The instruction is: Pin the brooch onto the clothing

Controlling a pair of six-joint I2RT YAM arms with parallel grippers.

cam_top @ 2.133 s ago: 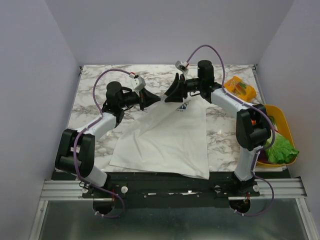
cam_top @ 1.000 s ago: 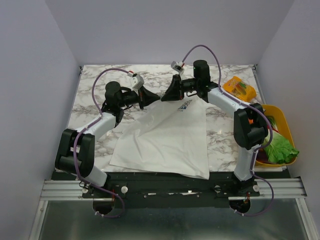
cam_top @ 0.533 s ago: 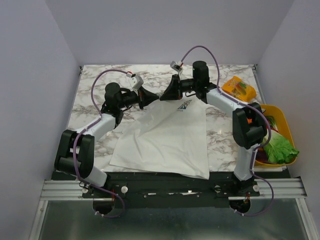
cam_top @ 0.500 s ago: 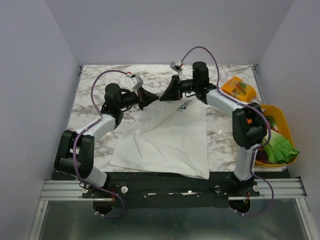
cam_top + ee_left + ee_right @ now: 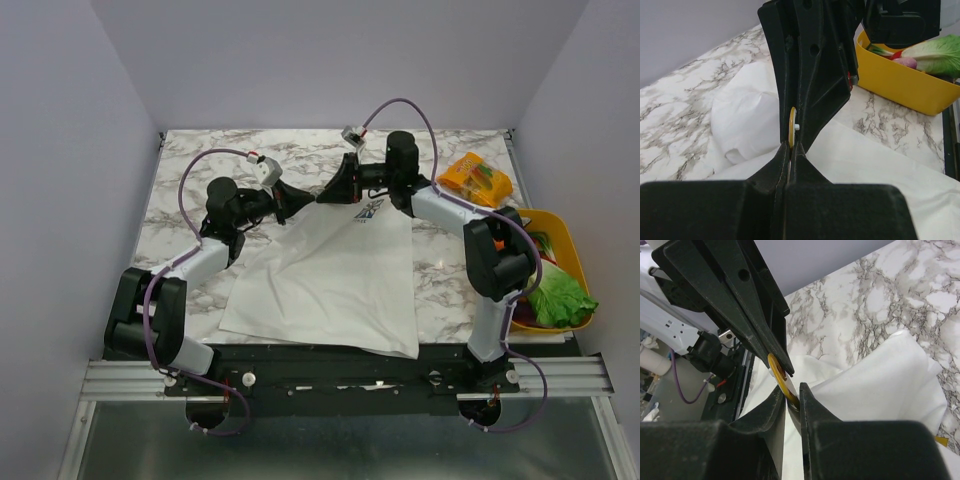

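Note:
The white T-shirt (image 5: 330, 275) lies flat on the marble table, its flower emblem (image 5: 367, 211) near the far edge. My left gripper (image 5: 308, 199) and right gripper (image 5: 326, 196) meet tip to tip just above the shirt's far left corner. The brooch is a small yellow disc. In the left wrist view my left gripper (image 5: 790, 150) is shut on its edge (image 5: 791, 125), with the right fingers (image 5: 815, 75) right behind. In the right wrist view the brooch (image 5: 779, 372) sits between my right gripper's (image 5: 792, 392) nearly closed fingertips, and the left fingers (image 5: 740, 300) pinch its upper part.
An orange snack packet (image 5: 479, 178) lies at the far right. A yellow bin (image 5: 566, 243) with lettuce (image 5: 555, 295) stands at the right edge; it also shows in the left wrist view (image 5: 900, 80). Bunched shirt cloth (image 5: 747, 115) lies under the grippers.
The left gripper has hardly moved and the right gripper has moved slightly left. Their tips, apart before, now meet over the shirt's far corner.

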